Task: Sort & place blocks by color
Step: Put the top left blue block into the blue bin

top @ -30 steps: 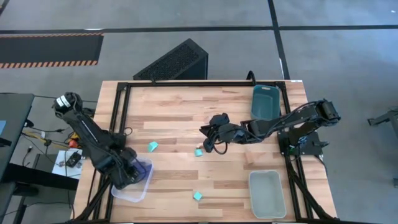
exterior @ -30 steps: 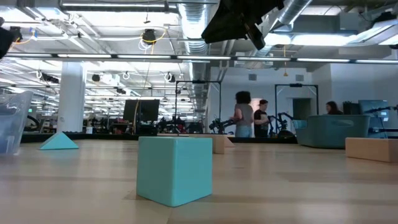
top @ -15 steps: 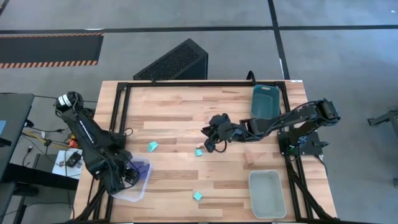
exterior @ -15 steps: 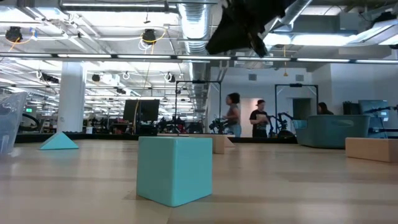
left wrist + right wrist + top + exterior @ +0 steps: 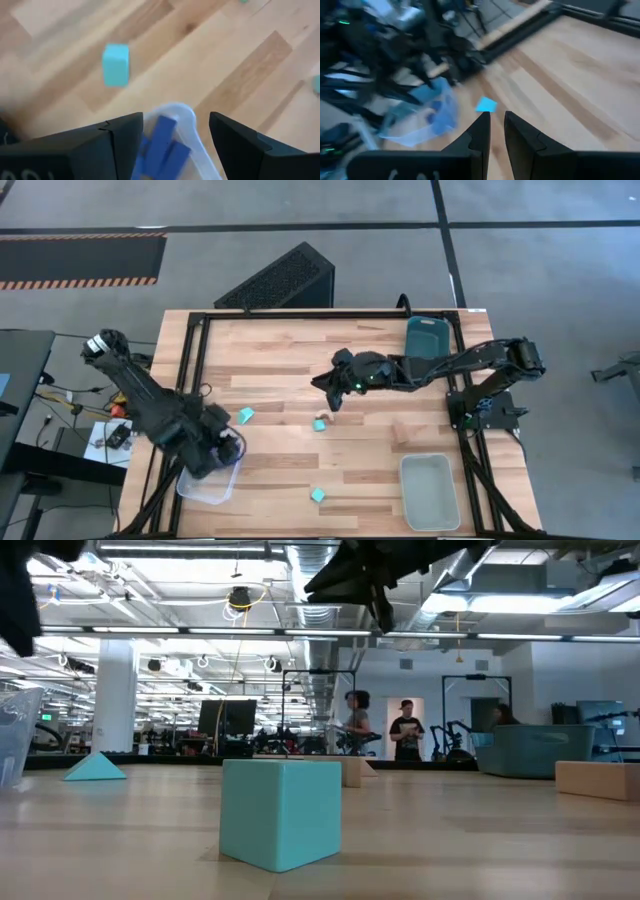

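Both jaws hold nothing: left gripper point(image 5: 175, 145) gapes over the clear bin point(image 5: 205, 483) holding blue bars point(image 5: 161, 145); right gripper point(image 5: 492, 131), nearly shut, hovers mid-worktop point(image 5: 280, 360) above a teal cube point(image 5: 320, 423).

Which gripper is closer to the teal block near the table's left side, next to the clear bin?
Left. The left gripper hangs over the clear bin, right beside that teal block. The right gripper is out over the table's middle, well off toward the right.
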You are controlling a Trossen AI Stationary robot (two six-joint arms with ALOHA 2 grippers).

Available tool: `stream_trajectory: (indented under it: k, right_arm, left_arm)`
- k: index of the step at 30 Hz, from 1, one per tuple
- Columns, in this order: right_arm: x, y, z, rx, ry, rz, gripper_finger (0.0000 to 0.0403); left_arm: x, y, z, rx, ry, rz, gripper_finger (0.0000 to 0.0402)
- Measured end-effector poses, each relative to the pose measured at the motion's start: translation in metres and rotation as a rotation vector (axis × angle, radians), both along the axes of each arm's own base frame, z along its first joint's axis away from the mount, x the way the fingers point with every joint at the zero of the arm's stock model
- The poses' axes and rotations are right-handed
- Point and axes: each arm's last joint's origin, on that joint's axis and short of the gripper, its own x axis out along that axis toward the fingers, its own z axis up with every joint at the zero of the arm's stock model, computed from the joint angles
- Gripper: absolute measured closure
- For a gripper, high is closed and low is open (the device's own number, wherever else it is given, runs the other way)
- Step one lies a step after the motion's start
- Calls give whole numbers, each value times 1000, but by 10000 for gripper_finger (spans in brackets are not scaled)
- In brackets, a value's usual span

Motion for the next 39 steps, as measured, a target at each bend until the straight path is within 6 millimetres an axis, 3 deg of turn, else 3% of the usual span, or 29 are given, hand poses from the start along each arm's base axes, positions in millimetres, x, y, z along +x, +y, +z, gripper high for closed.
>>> stream_trajectory:
  k: [11, 17, 22, 27, 35, 39]
  right_arm:
    - [0, 6, 1, 22, -14, 53, 323]
    - [0, 15, 1, 24, -15, 76, 323]
    - [-1, 25, 1, 50, -8, 85, 323]
    - [-2, 31, -1, 37, 6, 63, 323]
    - [-2, 31, -1, 82, 1, 41, 323]
    - [-3, 37, -1, 103, 0, 48, 323]
  left_arm:
    - [38, 85, 7, 159, 169, -106, 186]
    - [48, 117, -21, 18, 162, -113, 186]
    - [40, 123, -47, -105, 203, -79, 186]
    - [37, 122, -53, -121, 211, -50, 180]
    - [30, 122, -77, -144, 209, -35, 114]
    - [26, 122, -88, -148, 206, -13, 100]
